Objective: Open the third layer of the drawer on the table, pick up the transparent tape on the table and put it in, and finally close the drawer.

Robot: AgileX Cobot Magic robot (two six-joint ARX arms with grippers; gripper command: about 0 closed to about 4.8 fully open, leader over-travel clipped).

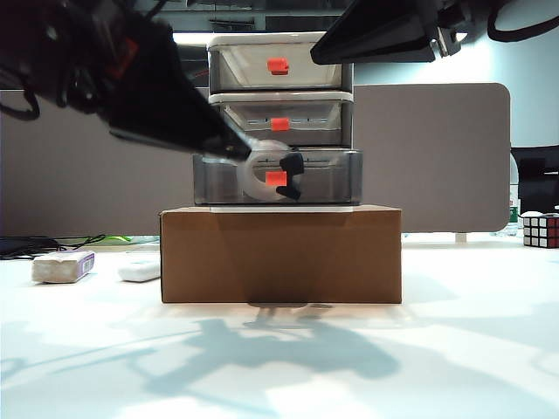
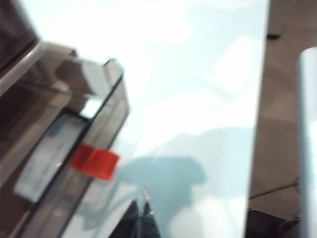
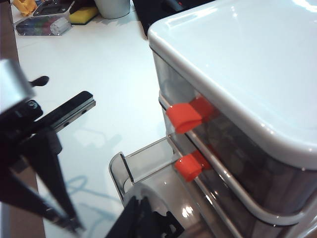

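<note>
Tape (image 1: 265,179): clear ring with a black cutter clip, at the front of the pulled-out lowest drawer (image 1: 278,177) of the drawer unit (image 1: 279,105), level with that drawer's orange handle. The right wrist view shows the clip low inside the open drawer, so I judge it in. Whether it lies flat or leans on the front wall cannot be told. Left gripper (image 1: 238,150): tip just above the tape's rim at the front of the unit, jaws pressed together; its wrist view is blurred and shows nothing between the tips (image 2: 143,220), so it holds nothing. Right gripper (image 1: 319,57): up beside the unit's top tier, fingers together in its own view (image 3: 138,218), empty. Step in hand, as I read it: tape delivered, drawer not yet shut. Risks: if the ring stands proud of the drawer's front it may catch under the middle tier on closing. The unit rests on a cardboard box (image 1: 279,257), so a hard push could slide it back. Writing: the white block (image 1: 63,266) on the table (image 1: 437,349), beside the box under the unit, has a purple label, too small to read. No other text legible.
</note>
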